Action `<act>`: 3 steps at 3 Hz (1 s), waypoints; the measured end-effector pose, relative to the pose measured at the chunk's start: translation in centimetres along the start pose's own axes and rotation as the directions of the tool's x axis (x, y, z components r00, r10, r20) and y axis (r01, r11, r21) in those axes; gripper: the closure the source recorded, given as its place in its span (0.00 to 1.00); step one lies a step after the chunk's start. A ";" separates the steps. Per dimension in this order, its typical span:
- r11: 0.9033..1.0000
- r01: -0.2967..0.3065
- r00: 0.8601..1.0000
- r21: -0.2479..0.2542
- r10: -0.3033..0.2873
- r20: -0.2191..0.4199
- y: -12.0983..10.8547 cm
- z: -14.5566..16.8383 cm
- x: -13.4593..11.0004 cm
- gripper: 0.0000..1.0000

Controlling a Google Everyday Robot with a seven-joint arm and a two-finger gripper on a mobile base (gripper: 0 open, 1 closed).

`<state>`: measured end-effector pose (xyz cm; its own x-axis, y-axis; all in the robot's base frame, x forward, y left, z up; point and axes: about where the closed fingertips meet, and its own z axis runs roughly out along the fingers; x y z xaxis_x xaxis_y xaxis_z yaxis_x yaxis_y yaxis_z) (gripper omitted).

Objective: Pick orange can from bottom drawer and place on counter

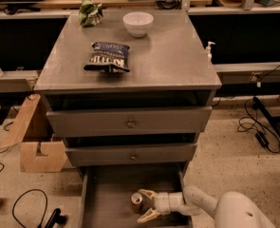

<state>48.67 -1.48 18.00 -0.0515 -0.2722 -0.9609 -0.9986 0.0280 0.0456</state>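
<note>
The orange can [137,201] stands upright on the floor of the open bottom drawer [106,194], silver top showing. My gripper [144,205] reaches in from the right, low in the drawer. Its two pale fingers [148,216] are spread open, one behind the can and one in front of it, so the can sits at the mouth of the opening. I cannot tell whether a finger touches the can. The counter [168,56] is the grey top of the cabinet, well above.
On the counter lie a dark blue chip bag [107,57], a white bowl [138,23] and a green bag [90,13]. Two knobbed drawers [130,122] overhang the bottom drawer. A cardboard box [35,141] and cables lie on the floor at left.
</note>
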 end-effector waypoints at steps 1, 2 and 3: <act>1.000 -0.014 1.000 -0.005 0.014 0.009 0.1 0.5 0.6 0.46; 1.000 -0.018 0.999 -0.003 0.018 0.050 -0.7 0.6 -0.3 0.69; 1.000 -0.018 0.998 -0.007 0.019 0.053 -0.6 0.8 -0.3 0.92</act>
<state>49.27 -0.67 18.06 -0.0694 -0.2208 -0.9729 -0.9975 0.0267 0.0650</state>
